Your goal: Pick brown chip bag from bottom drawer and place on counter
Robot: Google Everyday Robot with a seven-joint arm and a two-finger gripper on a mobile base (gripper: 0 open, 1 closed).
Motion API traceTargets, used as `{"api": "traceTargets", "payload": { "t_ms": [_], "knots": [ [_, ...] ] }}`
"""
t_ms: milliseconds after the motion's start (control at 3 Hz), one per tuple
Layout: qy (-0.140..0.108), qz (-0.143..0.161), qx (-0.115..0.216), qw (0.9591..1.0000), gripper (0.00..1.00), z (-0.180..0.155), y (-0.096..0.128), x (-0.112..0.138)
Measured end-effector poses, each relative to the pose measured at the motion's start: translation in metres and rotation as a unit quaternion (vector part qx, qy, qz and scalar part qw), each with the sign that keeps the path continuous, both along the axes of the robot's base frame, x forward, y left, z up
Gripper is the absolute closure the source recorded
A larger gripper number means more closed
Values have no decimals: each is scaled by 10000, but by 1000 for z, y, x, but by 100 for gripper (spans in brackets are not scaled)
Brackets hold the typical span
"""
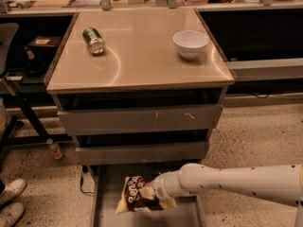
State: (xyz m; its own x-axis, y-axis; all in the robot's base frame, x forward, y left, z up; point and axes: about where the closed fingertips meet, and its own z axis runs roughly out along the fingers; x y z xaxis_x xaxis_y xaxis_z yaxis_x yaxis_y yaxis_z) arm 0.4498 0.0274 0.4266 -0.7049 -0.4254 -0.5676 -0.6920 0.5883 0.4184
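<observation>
The brown chip bag [134, 194] sits over the floor of the open bottom drawer [106, 207], tilted, with its white lettering facing up. My gripper [152, 193] reaches in from the right on a white arm and is shut on the bag's right side. Part of the bag is hidden under the gripper. The beige counter [142, 60] is above, on top of the cabinet.
A green can [93, 40] lies on the counter's back left and a white bowl [190, 43] stands at its back right. The two upper grey drawers [139, 119] are slightly open above the gripper. Shoes [9, 200] and a chair base are at the left.
</observation>
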Motion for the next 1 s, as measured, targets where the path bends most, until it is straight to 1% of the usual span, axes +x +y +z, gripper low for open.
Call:
{"api": "traceTargets", "payload": {
  "t_ms": [333,667,1000],
  "knots": [
    [-252,-92,-73,9996,100,50,3,5],
    [-621,38,-283,9977,100,114,9,16],
    [-631,18,-254,9977,100,123,7,16]
  ]
}}
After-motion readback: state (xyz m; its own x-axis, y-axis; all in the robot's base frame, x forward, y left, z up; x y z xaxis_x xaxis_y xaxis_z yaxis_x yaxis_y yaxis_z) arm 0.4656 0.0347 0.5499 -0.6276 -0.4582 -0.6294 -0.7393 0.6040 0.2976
